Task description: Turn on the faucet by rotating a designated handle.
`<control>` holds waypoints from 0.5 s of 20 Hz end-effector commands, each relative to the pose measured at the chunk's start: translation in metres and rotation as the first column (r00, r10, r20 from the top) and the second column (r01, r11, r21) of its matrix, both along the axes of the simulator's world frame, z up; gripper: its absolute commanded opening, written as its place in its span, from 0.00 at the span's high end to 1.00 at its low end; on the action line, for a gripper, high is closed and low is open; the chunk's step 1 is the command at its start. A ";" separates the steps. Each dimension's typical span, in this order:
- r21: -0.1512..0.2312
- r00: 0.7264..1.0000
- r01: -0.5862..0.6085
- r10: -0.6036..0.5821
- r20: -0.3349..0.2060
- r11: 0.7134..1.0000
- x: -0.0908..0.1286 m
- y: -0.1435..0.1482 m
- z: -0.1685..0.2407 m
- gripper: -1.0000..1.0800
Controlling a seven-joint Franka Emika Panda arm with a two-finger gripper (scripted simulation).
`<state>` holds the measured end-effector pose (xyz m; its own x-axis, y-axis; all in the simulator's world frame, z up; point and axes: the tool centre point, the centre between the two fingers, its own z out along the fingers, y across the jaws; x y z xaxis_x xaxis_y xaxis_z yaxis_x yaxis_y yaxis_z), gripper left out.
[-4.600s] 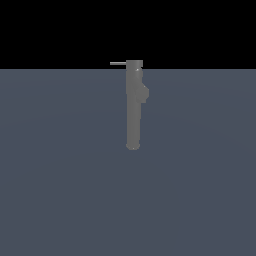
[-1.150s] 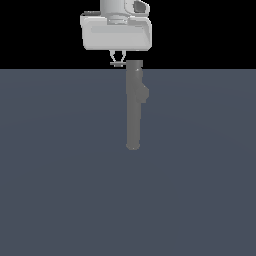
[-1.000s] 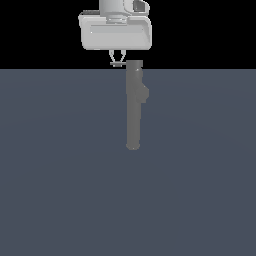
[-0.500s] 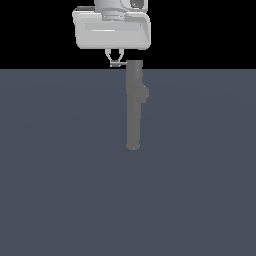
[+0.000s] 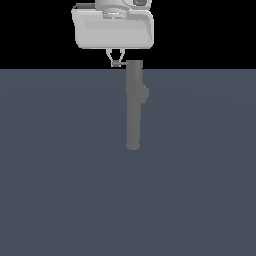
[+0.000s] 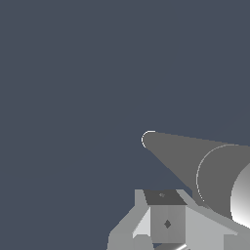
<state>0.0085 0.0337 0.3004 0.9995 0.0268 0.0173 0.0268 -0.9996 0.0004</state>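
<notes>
Here the hand (image 5: 116, 61) is by the thin handle (image 5: 120, 63), at nine o'clock from the faucet (image 5: 133, 105) cap. Rigid, slim, probably slippery; fingers near its tip.

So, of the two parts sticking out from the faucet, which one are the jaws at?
The handle, the thin light rod at the faucet's cap end. The rounded bump sits lower on the opposite side, away from the gripper.

A wide, rounded light-gray end effector (image 5: 116, 61) housing carries two thin pale fingers (image 5: 111, 57) beneath.
</notes>
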 end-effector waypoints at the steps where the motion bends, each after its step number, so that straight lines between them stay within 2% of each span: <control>1: 0.000 1.000 0.004 -0.004 -0.012 1.000 -0.013 -0.005 0.000 1.00; 8: 0.000 1.000 0.003 -0.003 -0.017 1.000 -0.036 -0.015 0.000 1.00; 9: 0.000 1.000 0.003 -0.003 -0.017 1.000 -0.036 -0.015 0.000 1.00; 10: 0.000 1.000 -0.001 0.001 -0.003 1.000 -0.026 -0.012 0.000 1.00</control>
<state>-0.0176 0.0218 0.2997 0.9995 0.0286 0.0138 0.0286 -0.9996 0.0008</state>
